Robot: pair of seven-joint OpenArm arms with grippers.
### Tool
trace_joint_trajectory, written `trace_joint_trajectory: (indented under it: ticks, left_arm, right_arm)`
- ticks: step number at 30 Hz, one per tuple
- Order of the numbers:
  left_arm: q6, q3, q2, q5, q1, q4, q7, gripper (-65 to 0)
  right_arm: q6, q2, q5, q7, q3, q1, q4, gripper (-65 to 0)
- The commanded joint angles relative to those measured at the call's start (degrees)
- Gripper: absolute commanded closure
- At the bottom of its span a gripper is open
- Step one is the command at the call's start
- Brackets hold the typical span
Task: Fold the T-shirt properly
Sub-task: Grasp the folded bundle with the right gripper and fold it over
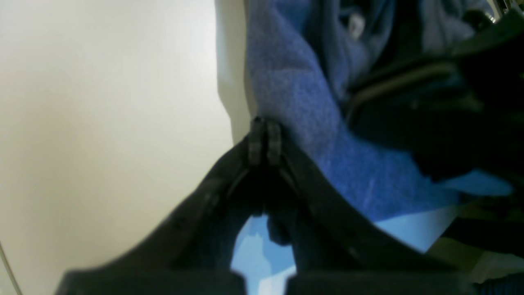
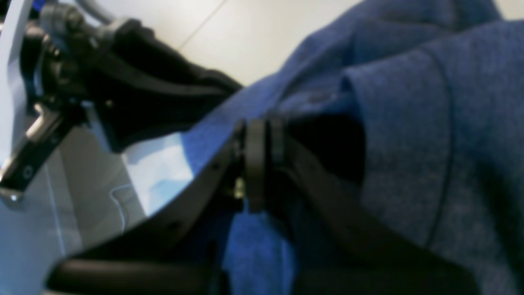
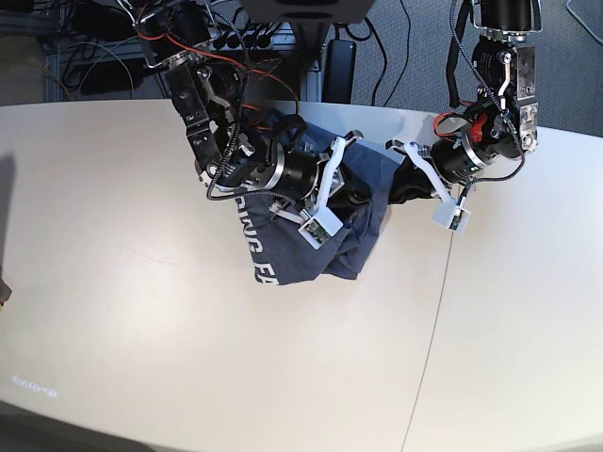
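The slate-blue T-shirt (image 3: 344, 247) hangs bunched between my two arms at the back middle of the table (image 3: 141, 311), with part of its white lettering (image 3: 254, 247) showing on the low left fold. My right gripper (image 3: 352, 194) reaches in from the left. In the right wrist view the right gripper (image 2: 261, 157) is shut, and T-shirt (image 2: 409, 143) cloth wraps over its right finger. My left gripper (image 3: 395, 186) meets the shirt's right edge. In the left wrist view the left gripper (image 1: 264, 137) is shut, and the T-shirt (image 1: 294, 94) edge runs down into its tips.
A thin seam (image 3: 435, 320) crosses the table from the grippers toward the front edge. Cables and power gear (image 3: 283, 38) sit behind the table's back edge. A small dark object (image 3: 5, 292) lies at the far left.
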Motion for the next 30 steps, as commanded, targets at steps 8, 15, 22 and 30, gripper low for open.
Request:
trace_joint_trajectory:
  ticks: [8, 15, 22, 30]
  left_arm:
    - [-1.05, -0.11, -0.35, -0.52, -0.46, 0.33, 1.16, 0.0]
    - [-1.07, -2.29, -0.55, -1.77, -0.46, 0.33, 1.88, 0.0]
    - [-1.78, -7.98, -0.55, -7.39, -0.42, 0.33, 7.26, 0.0]
    - [-1.78, -9.42, -4.22, -12.15, 0.33, 0.33, 8.94, 0.0]
  right_arm:
    - [1.95, -0.92, 1.11, 6.43, -3.28, 0.92, 0.87, -17.3]
    - [1.95, -0.94, 0.50, 8.22, -2.89, 3.98, 0.92, -23.2]
    - [1.95, -0.92, -1.62, 7.19, 4.90, 10.08, 0.92, -23.2]
    - [1.92, 1.36, -1.33, 2.12, 15.72, 13.62, 0.92, -23.1]
